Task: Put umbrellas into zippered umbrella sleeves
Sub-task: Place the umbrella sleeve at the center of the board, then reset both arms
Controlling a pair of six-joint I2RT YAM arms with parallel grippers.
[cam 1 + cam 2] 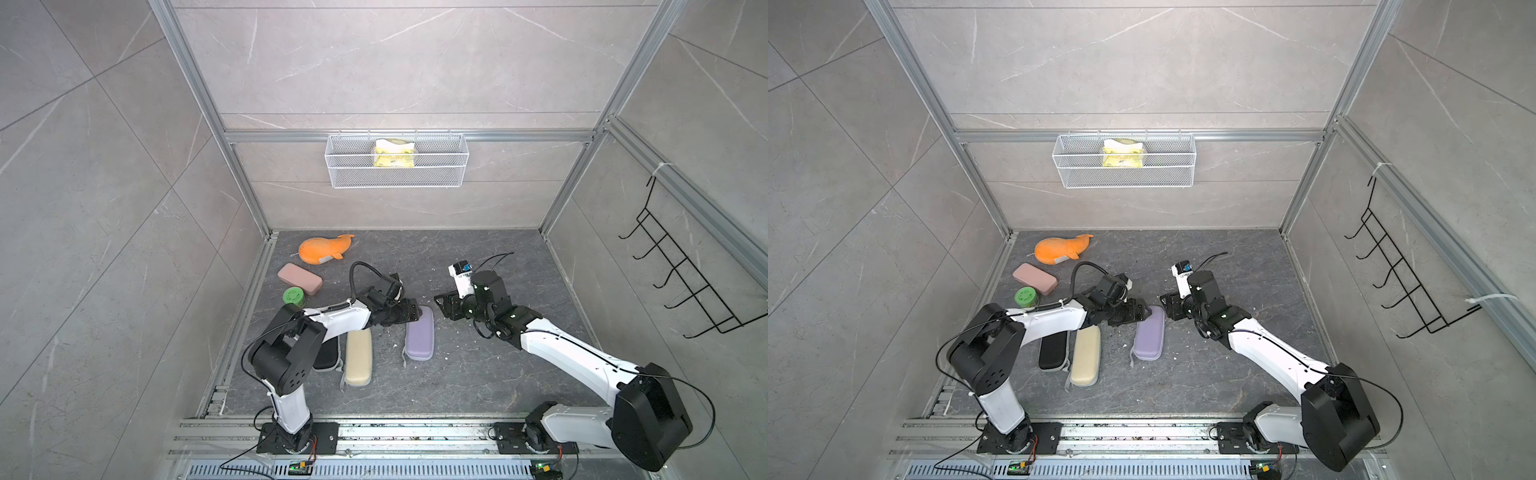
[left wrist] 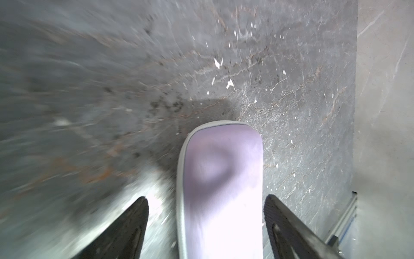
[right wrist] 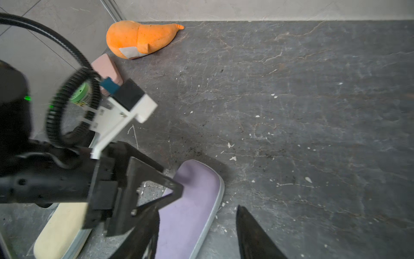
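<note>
Three closed zippered umbrella sleeves lie side by side on the dark floor: black (image 1: 326,357) (image 1: 1052,351), cream (image 1: 358,359) (image 1: 1086,359) (image 3: 60,226) and lavender (image 1: 420,336) (image 1: 1149,336) (image 2: 219,179) (image 3: 190,201). My left gripper (image 1: 409,311) (image 1: 1137,311) (image 2: 206,197) is open, its fingers straddling the far end of the lavender sleeve with floor showing on one side. My right gripper (image 1: 441,304) (image 1: 1165,301) (image 3: 197,207) hovers open just right of that same end, holding nothing. No umbrellas are in view.
An orange plush whale (image 1: 324,249), a pink case (image 1: 299,279) and a green round tin (image 1: 294,297) sit at the back left of the floor. A wire basket (image 1: 397,160) hangs on the back wall. A black hook rack (image 1: 685,270) juts from the right wall.
</note>
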